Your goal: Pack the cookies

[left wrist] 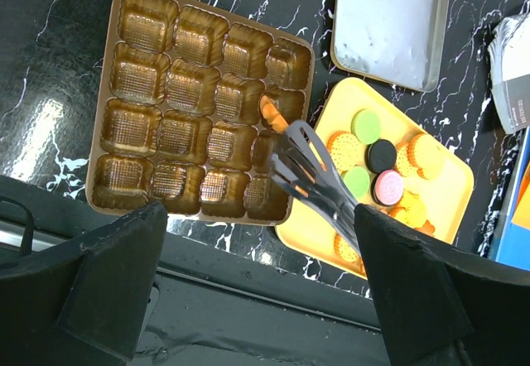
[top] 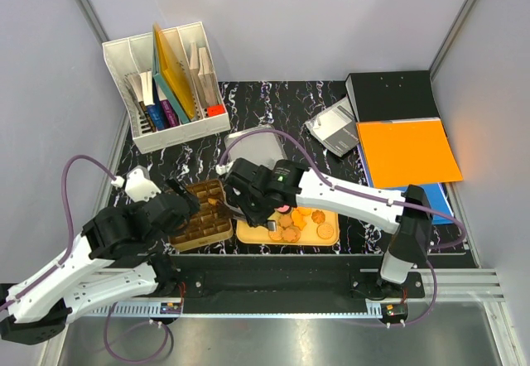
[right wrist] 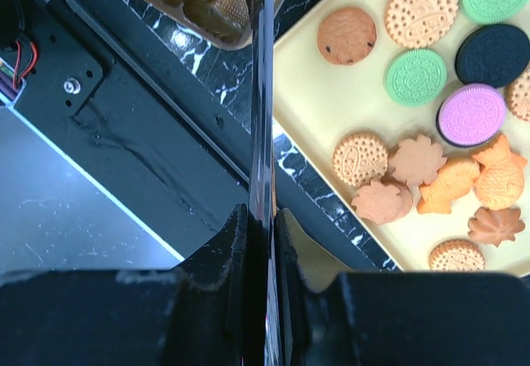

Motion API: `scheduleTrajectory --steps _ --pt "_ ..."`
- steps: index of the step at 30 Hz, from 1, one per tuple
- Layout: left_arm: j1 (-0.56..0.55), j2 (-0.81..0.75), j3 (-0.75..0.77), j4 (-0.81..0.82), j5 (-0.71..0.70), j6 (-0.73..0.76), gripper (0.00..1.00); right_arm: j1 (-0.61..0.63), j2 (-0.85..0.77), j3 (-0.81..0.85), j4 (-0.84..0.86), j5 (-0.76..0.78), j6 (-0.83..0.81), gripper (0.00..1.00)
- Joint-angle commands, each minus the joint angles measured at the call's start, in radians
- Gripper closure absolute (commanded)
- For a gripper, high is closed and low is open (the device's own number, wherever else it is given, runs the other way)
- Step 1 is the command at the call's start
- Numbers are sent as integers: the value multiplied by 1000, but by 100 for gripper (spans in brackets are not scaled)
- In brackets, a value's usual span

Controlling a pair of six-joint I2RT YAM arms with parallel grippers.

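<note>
The right gripper (right wrist: 261,221) has its fingers pressed together on a pair of metal tongs (left wrist: 319,180), which the right wrist view shows edge-on as a thin dark blade. At the tips of the tongs sits one orange cookie (left wrist: 273,113), over the right column of the brown tray (left wrist: 108,117). I cannot tell if it touches the tray. The other cookies (left wrist: 382,154) lie on the yellow tray (left wrist: 447,192), just beside the brown one. The left gripper (left wrist: 261,217) hangs above the near edge of the brown tray, fingers wide apart and holding nothing.
</note>
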Motion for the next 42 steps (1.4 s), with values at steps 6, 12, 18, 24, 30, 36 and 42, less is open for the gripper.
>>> scheduleTrajectory --steps 6,12,18,24,30,36,42 --pt "3 -11 -4 16 6 10 1 6 58 104 26 69 -25 94" --pt "3 -17 -8 16 8 10 1 5 43 138 26 118 -18 94" --pt "1 -9 -15 33 14 21 1 -6 55 147 20 152 -18 94" --pt "3 -6 -10 42 8 39 1 -18 -67 121 -27 337 2 94" --pt "3 35 -7 93 14 95 1 -172 -227 -89 -101 310 74 69" --pt "3 103 16 148 24 165 1 -196 -365 -287 -58 253 153 53" --pt "9 164 39 189 41 222 1 -196 -405 -351 -49 230 186 39"
